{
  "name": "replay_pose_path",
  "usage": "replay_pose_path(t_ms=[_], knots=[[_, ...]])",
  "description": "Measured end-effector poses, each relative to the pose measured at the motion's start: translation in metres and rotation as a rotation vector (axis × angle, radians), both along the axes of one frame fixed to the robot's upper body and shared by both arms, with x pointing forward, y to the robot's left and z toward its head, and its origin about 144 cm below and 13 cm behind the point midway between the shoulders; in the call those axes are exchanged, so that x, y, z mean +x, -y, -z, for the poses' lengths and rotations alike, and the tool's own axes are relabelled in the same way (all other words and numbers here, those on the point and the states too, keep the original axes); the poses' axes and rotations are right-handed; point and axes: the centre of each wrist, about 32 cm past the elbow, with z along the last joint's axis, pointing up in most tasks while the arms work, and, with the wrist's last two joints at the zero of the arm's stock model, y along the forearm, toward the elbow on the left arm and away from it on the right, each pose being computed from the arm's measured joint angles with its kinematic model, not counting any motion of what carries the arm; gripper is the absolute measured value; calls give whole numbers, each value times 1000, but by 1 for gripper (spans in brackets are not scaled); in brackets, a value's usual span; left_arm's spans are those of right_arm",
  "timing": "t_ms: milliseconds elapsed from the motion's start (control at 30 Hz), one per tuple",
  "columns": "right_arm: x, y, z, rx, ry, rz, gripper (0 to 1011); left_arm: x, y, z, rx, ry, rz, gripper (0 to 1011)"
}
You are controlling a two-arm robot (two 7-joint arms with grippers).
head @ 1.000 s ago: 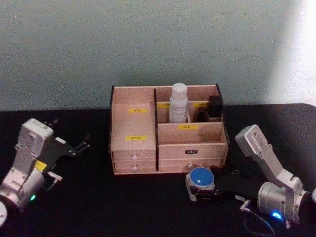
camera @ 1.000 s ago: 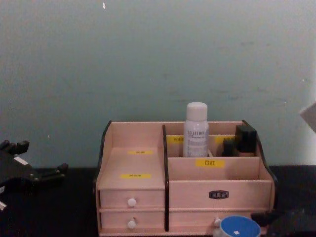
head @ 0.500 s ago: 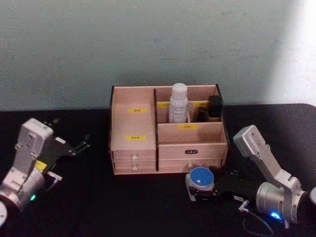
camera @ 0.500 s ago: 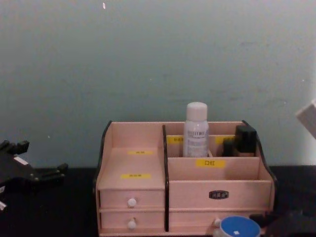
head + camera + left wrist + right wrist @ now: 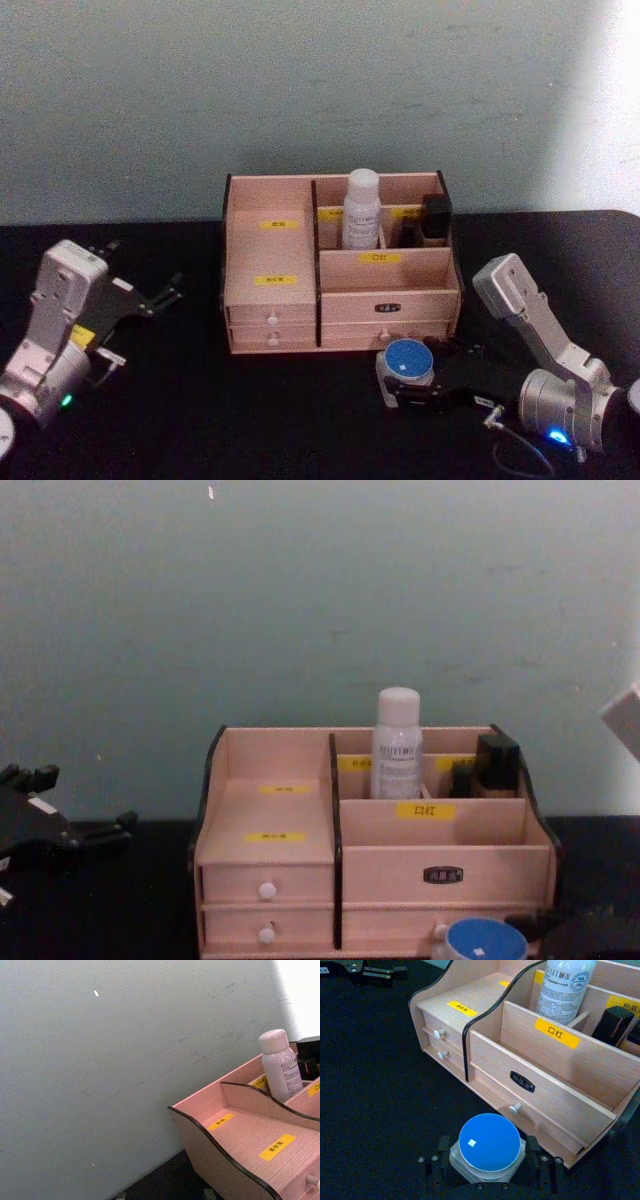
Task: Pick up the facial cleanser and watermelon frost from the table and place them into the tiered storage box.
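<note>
The box [image 5: 390, 292], of pale wood with dark trim, yellow labels and small white-knobbed drawers, stood on the table with its front facing the robot. The bottle [image 5: 362, 210], tall, whitish and with a rounded white cap, stood upright in a back compartment of the box, in its right part, just behind the partition with a yellow label. The jar [image 5: 406, 362], short and clear with a round blue lid facing up, stood on the table just before the box's lower right drawer, between the open fingers of the right gripper [image 5: 408, 375].
</note>
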Motion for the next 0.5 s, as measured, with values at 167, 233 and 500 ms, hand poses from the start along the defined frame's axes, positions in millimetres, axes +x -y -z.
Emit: replay_pose_path(t_ms=[167,233,500], knots=[[0,0,0,1,0,0,868,0,0,0,0,0,0,1001],[0,0,0,1,0,0,801,0,0,0,0,0,0,1001],[0,0,0,1,0,0,717,0,0,0,0,0,0,1001]])
